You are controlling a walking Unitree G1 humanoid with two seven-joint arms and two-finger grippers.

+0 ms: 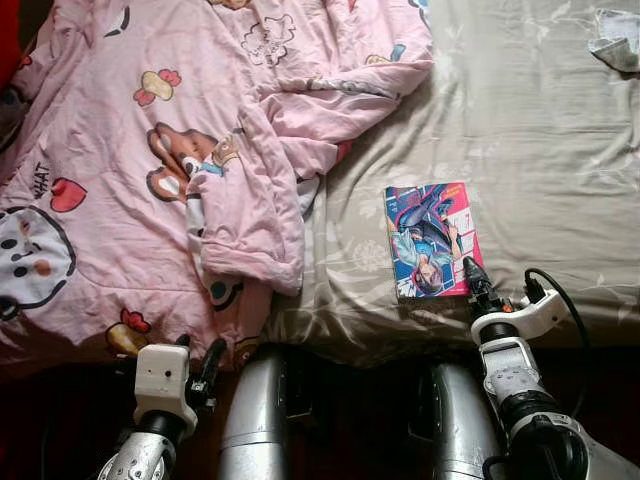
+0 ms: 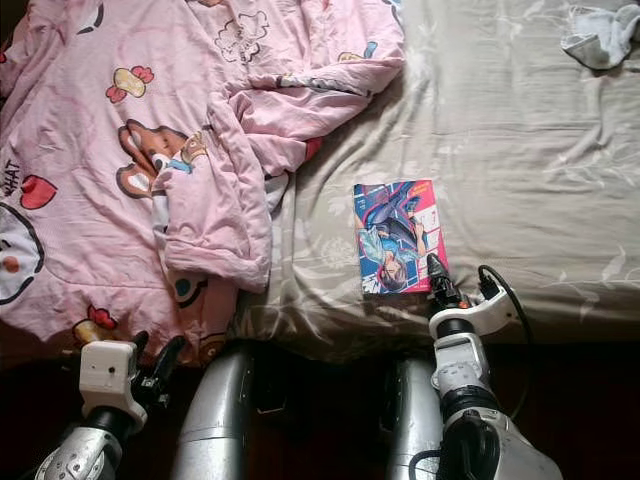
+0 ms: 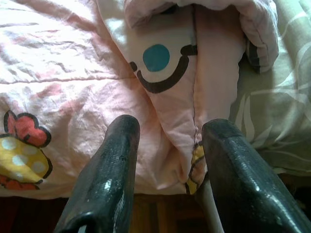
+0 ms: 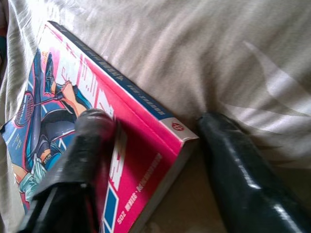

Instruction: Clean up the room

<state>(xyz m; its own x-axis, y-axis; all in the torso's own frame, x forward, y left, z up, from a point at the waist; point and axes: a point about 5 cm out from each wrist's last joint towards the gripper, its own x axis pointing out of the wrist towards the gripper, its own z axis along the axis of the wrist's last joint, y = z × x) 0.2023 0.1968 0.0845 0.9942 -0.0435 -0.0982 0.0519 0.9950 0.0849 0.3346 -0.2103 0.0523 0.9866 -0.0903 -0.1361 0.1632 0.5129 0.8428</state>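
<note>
On bed, lower centre: comic book (image 1: 430,240), near edge.
Right pincer (image 4: 150,145) wide, straddling its corner; closing next. Left pincer (image 3: 167,160) wide above pink quilt (image 1: 150,150).

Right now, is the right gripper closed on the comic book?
No: the right gripper is open, one finger over the comic book, the other on the bedsheet.

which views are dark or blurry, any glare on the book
Eye views: sunlit beige bed sheet, the strip below the mattress deep in shadow. Right wrist view: the near black finger over the glossy pink-and-blue comic book is blurred; no glare on its cover. Left wrist view: sharp, highlights on the fingers.
</note>
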